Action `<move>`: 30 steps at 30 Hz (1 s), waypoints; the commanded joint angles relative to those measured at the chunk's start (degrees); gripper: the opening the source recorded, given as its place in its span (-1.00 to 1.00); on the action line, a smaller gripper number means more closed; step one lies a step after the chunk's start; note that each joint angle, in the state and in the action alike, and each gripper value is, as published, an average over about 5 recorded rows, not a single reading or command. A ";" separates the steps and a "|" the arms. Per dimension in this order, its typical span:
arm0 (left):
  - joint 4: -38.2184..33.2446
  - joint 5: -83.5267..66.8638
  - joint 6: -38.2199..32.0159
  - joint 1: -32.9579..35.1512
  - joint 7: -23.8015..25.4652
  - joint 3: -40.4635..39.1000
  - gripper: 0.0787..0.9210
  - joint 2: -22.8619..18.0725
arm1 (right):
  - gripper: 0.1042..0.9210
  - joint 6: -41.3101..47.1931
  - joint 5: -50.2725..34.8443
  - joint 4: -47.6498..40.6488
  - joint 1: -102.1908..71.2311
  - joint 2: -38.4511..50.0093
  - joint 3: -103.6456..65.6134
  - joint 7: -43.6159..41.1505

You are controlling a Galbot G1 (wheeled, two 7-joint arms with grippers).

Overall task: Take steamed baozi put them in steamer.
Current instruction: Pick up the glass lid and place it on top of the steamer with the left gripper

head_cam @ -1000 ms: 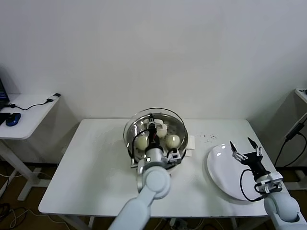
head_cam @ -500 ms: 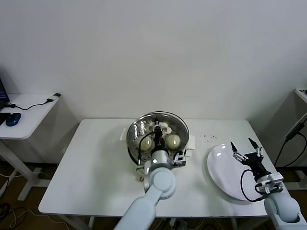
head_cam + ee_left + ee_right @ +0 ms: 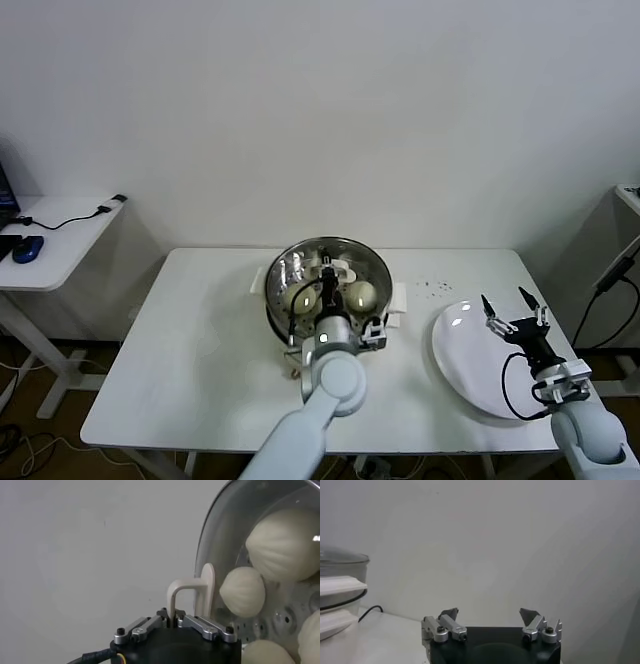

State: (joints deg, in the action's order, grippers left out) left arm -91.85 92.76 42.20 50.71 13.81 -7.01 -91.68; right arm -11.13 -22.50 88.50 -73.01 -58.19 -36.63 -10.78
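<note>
The shiny steamer (image 3: 275, 300) stands at the middle back of the white table, and the edge of it shows in the right wrist view (image 3: 335, 597). Steamed baozi (image 3: 360, 293) lie inside it, and several (image 3: 242, 592) show through the glass lid (image 3: 210, 545) on the perforated floor. The lid (image 3: 352, 250) lies over the steamer's mouth. My left gripper (image 3: 327, 272) reaches in from the front and is shut on the lid's white handle (image 3: 192, 591). My right gripper (image 3: 510, 308) hangs open and empty over the bare white plate (image 3: 465, 365) at the right.
Small dark specks (image 3: 435, 288) dot the table between steamer and plate. A white side table (image 3: 50, 245) with a mouse and cables stands off to the left. A black cable (image 3: 370, 611) lies on the table by the steamer.
The lid, held raised and tilted over the steamer a second ago, has come down level over its mouth, with the left gripper still on the handle. The right arm has not moved.
</note>
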 commanded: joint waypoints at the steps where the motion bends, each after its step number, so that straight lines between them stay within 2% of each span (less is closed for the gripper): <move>1: 0.63 0.23 2.60 -0.10 0.18 -0.14 -0.83 0.16 | 0.76 -0.03 0.02 -0.09 0.02 -0.09 -0.16 -0.04; 16: -1.46 2.31 1.04 -0.18 4.40 0.11 -0.80 1.13 | 0.76 -0.10 0.12 -0.44 0.01 -0.29 -0.51 -0.33; 19: -3.37 2.13 1.16 -0.14 5.01 -0.19 -0.65 1.81 | 0.76 -0.13 0.15 -0.67 0.01 -0.32 -0.63 -0.47; 30: -13.34 -0.74 2.01 2.85 6.38 -0.67 0.11 6.62 | 0.76 -0.07 0.17 -1.03 0.26 -0.56 -0.73 -0.79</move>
State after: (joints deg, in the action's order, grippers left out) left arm -97.41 93.43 42.18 51.73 18.99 -7.62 -88.04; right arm -11.25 -22.32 87.57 -72.86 -58.69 -37.37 -11.51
